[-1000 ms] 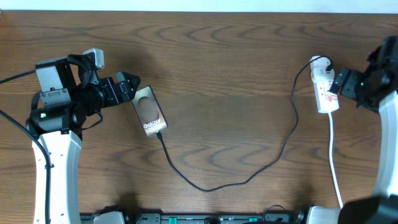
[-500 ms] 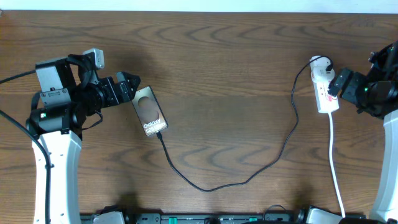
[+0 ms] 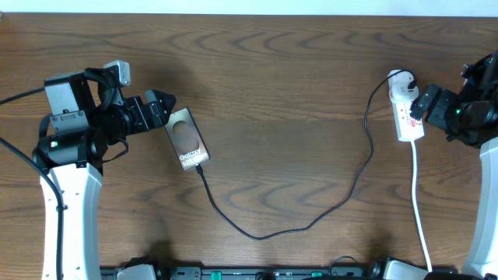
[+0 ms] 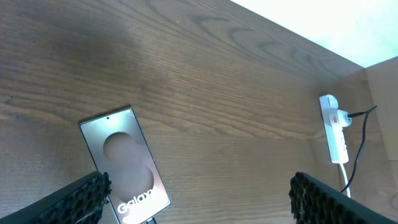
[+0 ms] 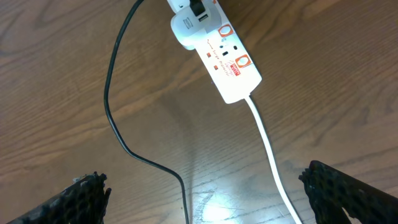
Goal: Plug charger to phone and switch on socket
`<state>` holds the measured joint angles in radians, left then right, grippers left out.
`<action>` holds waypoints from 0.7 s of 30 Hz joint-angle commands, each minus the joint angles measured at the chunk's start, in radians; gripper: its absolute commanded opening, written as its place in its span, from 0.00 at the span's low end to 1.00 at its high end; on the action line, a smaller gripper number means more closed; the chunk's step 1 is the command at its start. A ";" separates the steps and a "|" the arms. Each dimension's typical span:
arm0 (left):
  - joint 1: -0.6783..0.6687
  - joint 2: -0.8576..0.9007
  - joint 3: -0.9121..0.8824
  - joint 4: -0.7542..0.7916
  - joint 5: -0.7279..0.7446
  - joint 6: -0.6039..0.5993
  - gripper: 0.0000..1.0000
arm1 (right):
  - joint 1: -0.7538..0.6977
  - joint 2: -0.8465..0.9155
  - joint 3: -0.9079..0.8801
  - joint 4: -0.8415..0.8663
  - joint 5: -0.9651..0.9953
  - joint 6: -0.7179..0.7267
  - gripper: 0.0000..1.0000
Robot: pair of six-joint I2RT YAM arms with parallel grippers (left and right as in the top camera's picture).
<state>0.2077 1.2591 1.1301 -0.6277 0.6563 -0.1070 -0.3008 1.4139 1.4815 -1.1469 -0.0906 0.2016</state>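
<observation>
Overhead, phone [image 3: 187,140]: left on desk [image 3: 280,78]; rigid, slick, grip long edges.
Charger [image 3: 311,223]: limp, light; tip at phone's lower edge.
Socket [image 3: 406,113]: far right; light, likely slides.
Left hand [image 4: 202,196], right hand [image 5: 208,193]: both released.

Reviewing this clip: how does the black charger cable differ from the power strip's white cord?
Colour: the charger cable is black, the white cord white. Thickness: the charger cable is clearly thinner than the white cord. Path: the charger cable sweeps in a wide loop from the phone to the far end of the power strip. The white cord runs almost straight from the strip's near end toward the robot's side. Both join the power strip.
</observation>
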 commanded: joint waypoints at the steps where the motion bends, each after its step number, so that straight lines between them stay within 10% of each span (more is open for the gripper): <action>1: 0.002 0.000 0.007 0.000 0.013 0.010 0.94 | 0.001 -0.006 -0.003 0.002 -0.006 0.011 0.99; 21: -0.023 -0.185 -0.061 -0.100 -0.294 0.010 0.94 | 0.001 -0.006 -0.003 0.002 -0.006 0.011 0.99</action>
<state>0.2028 1.1374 1.0954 -0.7265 0.4644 -0.1066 -0.3008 1.4139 1.4815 -1.1465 -0.0910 0.2016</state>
